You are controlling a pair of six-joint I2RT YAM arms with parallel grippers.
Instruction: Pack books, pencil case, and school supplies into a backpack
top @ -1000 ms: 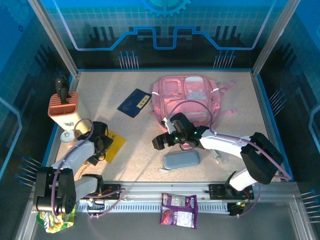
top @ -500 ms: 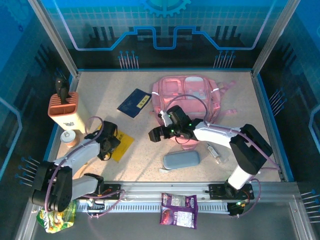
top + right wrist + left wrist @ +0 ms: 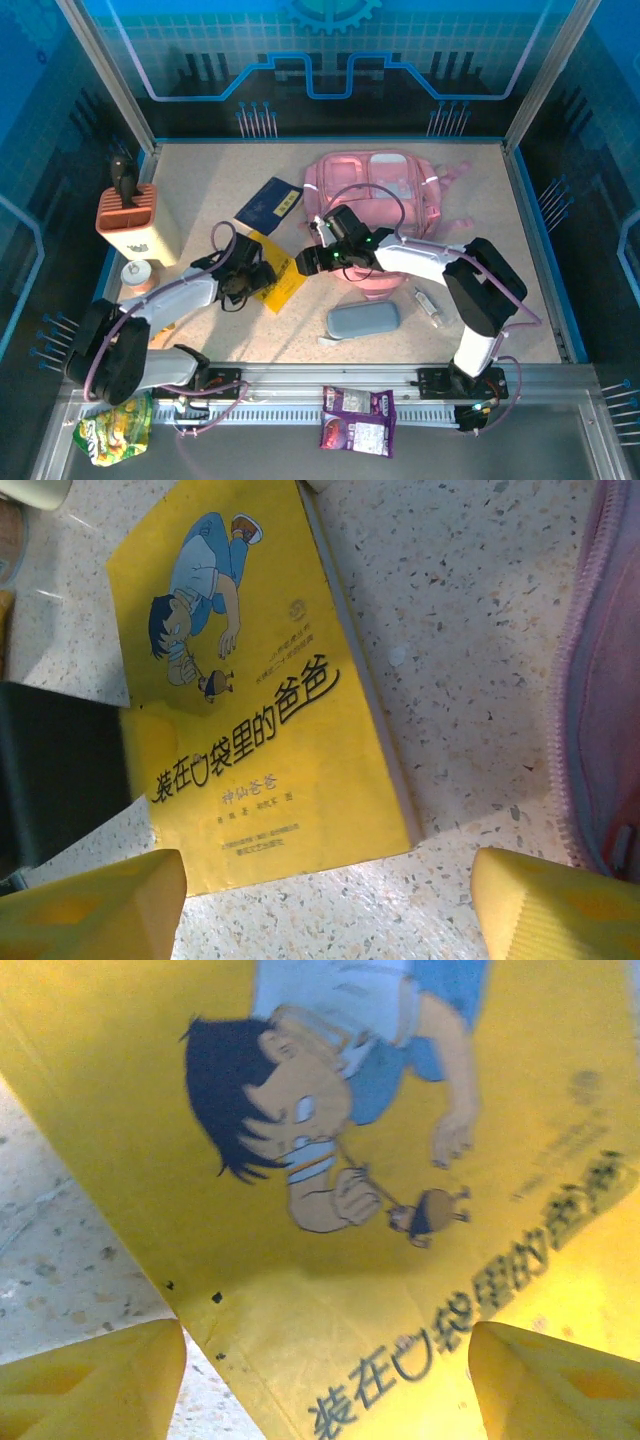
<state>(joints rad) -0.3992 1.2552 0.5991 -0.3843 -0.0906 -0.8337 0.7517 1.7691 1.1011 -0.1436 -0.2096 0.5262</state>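
Yellow book slid R, twd backpack

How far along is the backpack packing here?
Nothing looks packed: the navy book, pencil case and small tube lie outside the backpack. In hand: the left gripper and right gripper, both open, are at the yellow book. Everything remains to load.

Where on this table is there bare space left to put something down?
Bare tabletop lies at the far left, between the orange block holder and the navy book, and along the right wall beyond the backpack. The middle is crowded: the left claw and right claw sit over the yellow book.
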